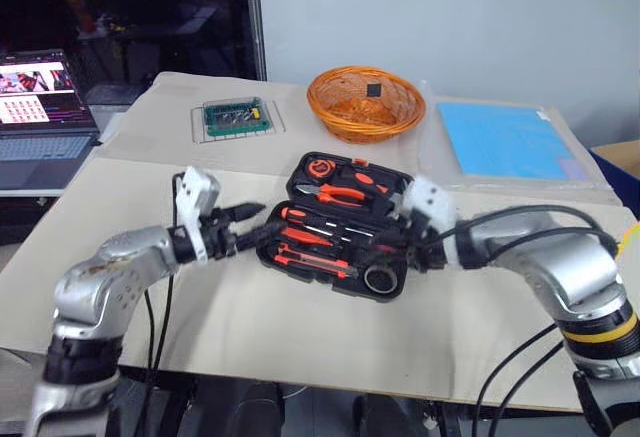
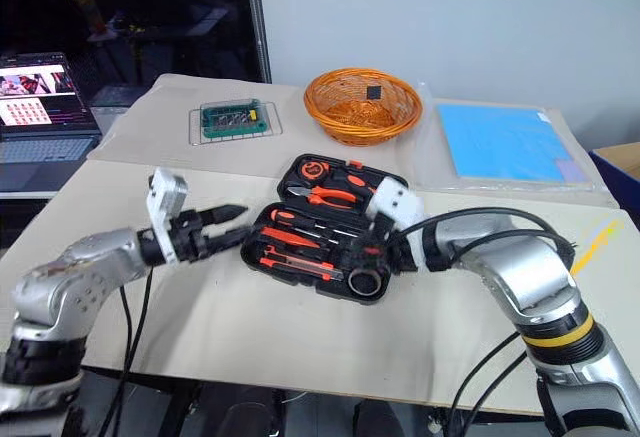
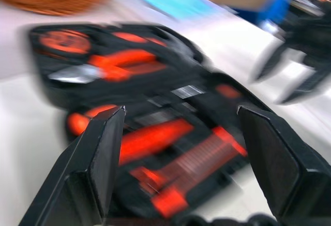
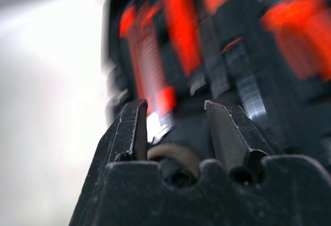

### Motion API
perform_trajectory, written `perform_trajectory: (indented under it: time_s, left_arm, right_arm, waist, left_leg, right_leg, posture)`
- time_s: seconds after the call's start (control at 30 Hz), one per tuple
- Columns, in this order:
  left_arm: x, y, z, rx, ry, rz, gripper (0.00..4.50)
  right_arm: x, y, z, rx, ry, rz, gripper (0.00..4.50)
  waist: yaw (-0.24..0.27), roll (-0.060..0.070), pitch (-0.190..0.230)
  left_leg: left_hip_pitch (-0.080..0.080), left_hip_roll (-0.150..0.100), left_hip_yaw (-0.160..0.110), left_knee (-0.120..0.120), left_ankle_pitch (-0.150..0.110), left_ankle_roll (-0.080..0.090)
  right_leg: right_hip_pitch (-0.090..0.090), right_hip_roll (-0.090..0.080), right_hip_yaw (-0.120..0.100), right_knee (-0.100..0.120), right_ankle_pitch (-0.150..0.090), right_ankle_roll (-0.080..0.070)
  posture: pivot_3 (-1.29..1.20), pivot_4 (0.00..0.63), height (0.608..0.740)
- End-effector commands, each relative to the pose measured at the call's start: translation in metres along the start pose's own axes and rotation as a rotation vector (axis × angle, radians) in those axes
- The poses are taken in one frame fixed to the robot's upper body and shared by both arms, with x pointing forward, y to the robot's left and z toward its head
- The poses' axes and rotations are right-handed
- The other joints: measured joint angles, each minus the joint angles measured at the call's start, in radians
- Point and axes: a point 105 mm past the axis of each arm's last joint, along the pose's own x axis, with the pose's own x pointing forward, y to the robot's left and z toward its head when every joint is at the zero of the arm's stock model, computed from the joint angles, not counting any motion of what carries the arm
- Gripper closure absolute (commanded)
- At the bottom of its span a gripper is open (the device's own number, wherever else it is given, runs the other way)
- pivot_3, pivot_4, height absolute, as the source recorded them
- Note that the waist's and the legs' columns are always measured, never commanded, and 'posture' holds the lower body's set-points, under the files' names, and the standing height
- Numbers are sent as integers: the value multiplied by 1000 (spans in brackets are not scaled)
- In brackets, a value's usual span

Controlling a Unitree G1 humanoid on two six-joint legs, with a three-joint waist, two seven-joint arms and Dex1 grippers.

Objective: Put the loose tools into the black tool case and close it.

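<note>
The black tool case (image 1: pixel 335 257) lies open in the middle of the table. Orange-and-black tools sit in its recesses: pliers (image 1: pixel 340 194) in the far half, screwdrivers (image 1: pixel 312 223) and knives in the near half. A round grey tape roll (image 1: pixel 381 279) sits in the near right corner. My left gripper (image 1: pixel 250 215) hovers at the case's left edge, open, its fingers (image 3: pixel 103 148) wide apart with nothing between them. My right gripper (image 1: pixel 398 245) is over the case's right end beside the tape roll, its fingers (image 4: pixel 132 127) parted and empty.
An orange wicker basket (image 1: pixel 365 102) stands behind the case. A green circuit board (image 1: pixel 233 117) on a wire rack is at the back left, and a blue sheet (image 1: pixel 505 139) at the back right. A laptop (image 1: pixel 40 107) sits off the table's left side.
</note>
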Motion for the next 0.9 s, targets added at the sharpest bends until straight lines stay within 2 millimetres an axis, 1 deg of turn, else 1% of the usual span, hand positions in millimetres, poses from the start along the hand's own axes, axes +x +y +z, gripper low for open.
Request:
perform_trajectory:
  time_s: [0.03,0.07,0.1,0.2,0.27,0.37,0.47,0.5,0.53,0.57,0.6,0.63,0.67,0.7,0.73,0.8,0.83,0.9]
  left_arm:
    - [33,25,15,-114,45,96,776]
    - [43,32,19,-127,53,120,776]
    - [49,38,21,-133,62,140,776]
    - [73,54,28,-160,82,193,776]
    - [80,62,29,-152,96,205,776]
    - [91,69,18,-132,158,242,776]
    - [93,74,10,-122,190,264,776]
    - [95,74,8,-124,193,267,1302]
    - [97,73,7,-123,187,263,1536]
    - [99,70,7,-128,182,247,1997]
    - [101,68,8,-136,179,235,2235]
    - [102,67,8,-143,174,227,2547]
    - [102,66,9,-147,170,220,2990]
    - [102,65,9,-154,165,207,3246]
    - [103,63,11,-162,159,187,3697]
    - [105,58,16,-166,136,148,4354]
    - [106,54,21,-178,110,117,4477]
    - [108,47,33,-187,65,59,4477]
  right_arm:
    - [-17,-67,-6,226,36,-381,2389]
    - [-18,-79,-12,298,38,-438,2389]
    - [-16,-84,-14,345,34,-468,2389]
    - [-9,-101,-21,398,63,-554,2389]
    - [-2,-108,-23,422,77,-589,2389]
    - [2,-120,-36,484,114,-645,2389]
    - [14,-117,-45,552,145,-622,2389]
    - [17,-116,-50,572,162,-616,2587]
    - [20,-114,-55,585,180,-604,2879]
    - [22,-112,-59,592,196,-594,3125]
    - [24,-110,-62,596,205,-588,3341]
    - [25,-109,-63,599,205,-585,3630]
    - [26,-108,-62,602,202,-576,4033]
    - [27,-107,-60,602,197,-566,4352]
    - [28,-107,-57,596,184,-565,4500]
    - [27,-111,-52,591,154,-565,4500]
    - [27,-114,-49,577,136,-570,4500]
    - [26,-122,-38,509,80,-586,4500]
  waist:
    - [-2,0,0]
    - [0,0,0]
    - [2,0,0]
    - [-1,0,0]
    - [-7,0,0]
    - [-17,0,0]
    - [-27,0,0]
    - [-29,0,0]
    - [-29,0,0]
    - [-28,0,0]
    - [-27,0,0]
    - [-26,0,0]
    - [-26,0,0]
    - [-26,0,0]
    - [-27,0,0]
    - [-25,0,0]
    - [-25,0,0]
    - [-25,0,0]
  left_leg:
    - [0,0,0,0,0,0]
    - [0,0,0,0,0,0]
    - [0,0,-1,0,1,-1]
    - [0,-1,-1,-1,1,-1]
    - [-2,-1,0,-4,1,-1]
    - [-3,-1,0,-8,1,-1]
    - [-10,-1,-1,-9,1,-1]
    - [-16,-1,-1,-9,1,-1]
    - [-17,-1,-1,-9,2,-2]
    - [-17,-1,-1,-9,2,-3]
    - [-17,-1,-1,-9,3,-3]
    - [-17,-1,-1,-9,3,-4]
    - [-17,-1,-1,-8,3,-4]
    - [-17,-1,-1,-8,3,-5]
    - [-17,-1,-1,-7,4,-5]
    - [-17,-1,-2,-6,5,-7]
    - [-16,-1,-2,-6,5,-7]
    - [-17,-1,-3,-5,5,-7]
  right_leg:
    - [-1,0,1,0,0,0]
    - [0,0,0,1,0,0]
    - [0,1,0,0,1,-1]
    - [-1,1,0,0,1,0]
    - [-4,1,1,0,1,0]
    - [-7,2,1,-1,1,-1]
    - [-14,3,1,0,1,-1]
    - [-20,3,1,1,1,-1]
    - [-21,3,1,1,1,-1]
    - [-21,3,1,2,1,-1]
    - [-21,2,1,2,1,-1]
    - [-20,3,1,2,1,-1]
    - [-20,3,1,2,1,-1]
    - [-20,3,1,2,1,-1]
    - [-20,3,1,3,2,-1]
    - [-20,3,1,7,2,-1]
    - [-20,3,1,7,2,-1]
    - [-20,3,1,8,2,-1]
  posture:
    - [0,150,740]
    - [0,150,740]
    - [0,150,740]
    - [0,150,740]
    - [0,150,740]
    - [0,150,740]
    - [0,150,740]
    - [0,150,740]
    - [0,150,740]
    - [0,150,740]
    - [0,150,740]
    - [0,150,740]
    - [0,150,740]
    - [0,150,740]
    - [0,150,740]
    - [0,150,740]
    - [0,150,740]
    - [0,150,740]
